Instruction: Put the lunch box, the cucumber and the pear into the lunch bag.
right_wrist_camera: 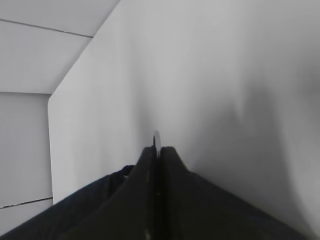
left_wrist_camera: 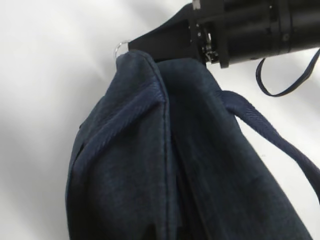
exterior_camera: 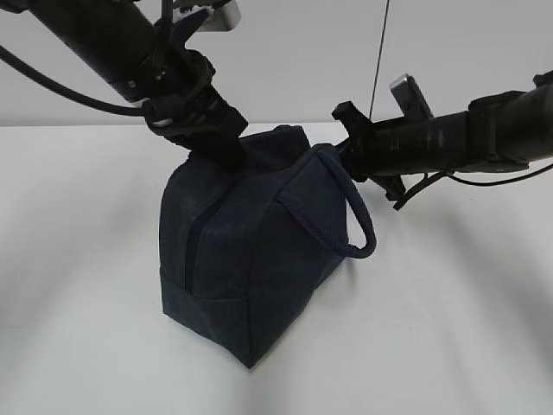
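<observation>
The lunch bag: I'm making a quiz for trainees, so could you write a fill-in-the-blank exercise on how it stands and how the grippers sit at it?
1. The lunch bag stands on a white ____.
2. The right gripper has its jaws ____ on a metal ring.
3. One rope handle hangs down the side of the ____.
4. The left gripper meets the bag at its ____ edge.

Missing words: table; shut; bag; top

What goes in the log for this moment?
bag: upright on table | left gripper: pinching bag top | right gripper: shut on ring pull | box, cucumber, pear: unseen
</observation>
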Available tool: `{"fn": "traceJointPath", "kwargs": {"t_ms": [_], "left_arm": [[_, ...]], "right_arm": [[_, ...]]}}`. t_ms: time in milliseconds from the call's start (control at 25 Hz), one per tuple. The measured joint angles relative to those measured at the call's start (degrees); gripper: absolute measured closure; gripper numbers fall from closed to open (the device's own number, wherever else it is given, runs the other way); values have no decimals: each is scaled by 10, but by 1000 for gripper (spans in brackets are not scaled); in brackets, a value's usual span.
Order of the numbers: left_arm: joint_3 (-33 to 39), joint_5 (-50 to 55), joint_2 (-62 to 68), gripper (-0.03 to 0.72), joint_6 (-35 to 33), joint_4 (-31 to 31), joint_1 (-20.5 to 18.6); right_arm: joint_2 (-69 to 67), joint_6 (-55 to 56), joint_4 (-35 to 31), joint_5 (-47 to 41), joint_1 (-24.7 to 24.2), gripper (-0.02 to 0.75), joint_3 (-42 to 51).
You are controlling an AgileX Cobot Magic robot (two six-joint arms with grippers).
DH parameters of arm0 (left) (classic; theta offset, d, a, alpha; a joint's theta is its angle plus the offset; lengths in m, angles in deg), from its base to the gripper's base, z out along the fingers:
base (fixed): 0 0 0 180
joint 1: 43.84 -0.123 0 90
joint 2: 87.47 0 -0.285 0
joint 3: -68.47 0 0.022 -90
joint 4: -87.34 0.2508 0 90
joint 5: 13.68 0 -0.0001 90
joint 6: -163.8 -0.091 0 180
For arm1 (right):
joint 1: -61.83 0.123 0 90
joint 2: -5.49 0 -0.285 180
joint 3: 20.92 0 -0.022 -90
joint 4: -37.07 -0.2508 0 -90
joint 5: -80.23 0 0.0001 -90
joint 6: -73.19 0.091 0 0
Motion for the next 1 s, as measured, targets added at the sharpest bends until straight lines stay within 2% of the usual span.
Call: {"fn": "traceJointPath", "kwargs": {"t_ms": [760,840,1000], "left_arm": [[1,-13,1,684,0,8,1],[1,-9,1,675,0,8,1],[1,2,-5,568,0,8,1]], "right_arm": [[-32,11,0,-44,-11,734,17],[-34,10,0,-59,-17,699,13],[-35,-25,9,-62,-39,447,-2]]}}
